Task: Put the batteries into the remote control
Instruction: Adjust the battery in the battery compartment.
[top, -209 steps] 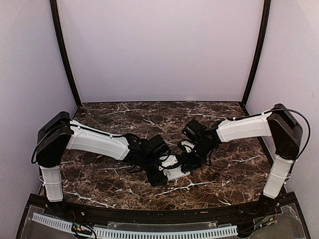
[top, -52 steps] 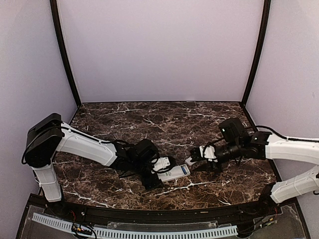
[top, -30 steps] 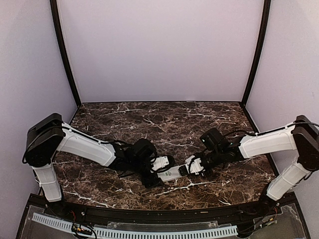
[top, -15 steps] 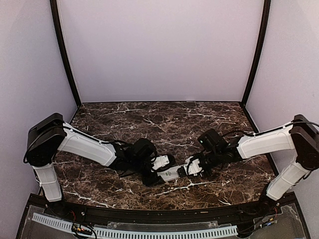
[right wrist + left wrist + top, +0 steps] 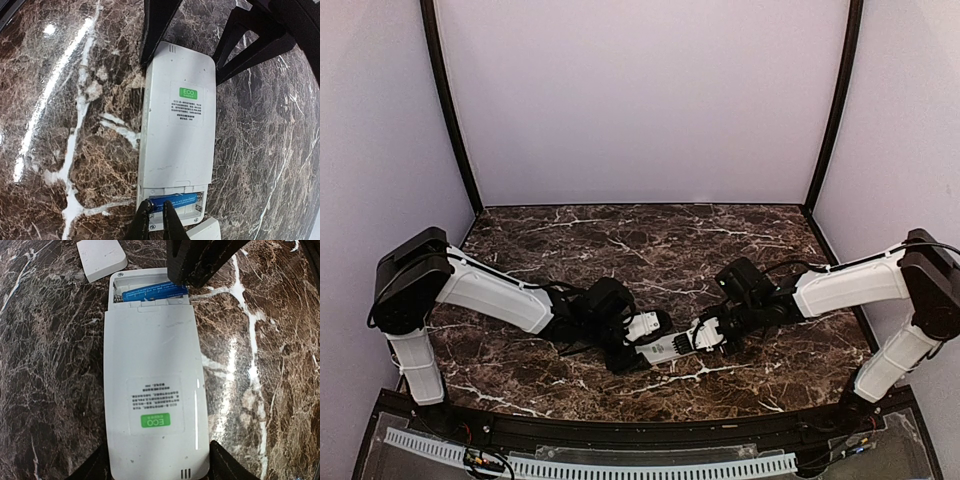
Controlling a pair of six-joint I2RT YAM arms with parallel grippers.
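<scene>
Right wrist: battery [image 5: 176, 203] against right hand [image 5: 156, 210]

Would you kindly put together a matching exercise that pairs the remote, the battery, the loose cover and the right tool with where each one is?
Things:
1. remote control
2. battery
3. cover piece
4. right tool

Places:
A. loose on the table, beside the remote's open end
B. lying in the open compartment
C. tips close together, at the battery
D. face down, between the fingers of the left tool

Pairs: 1-D, 2-B, 3-A, 4-C
</scene>
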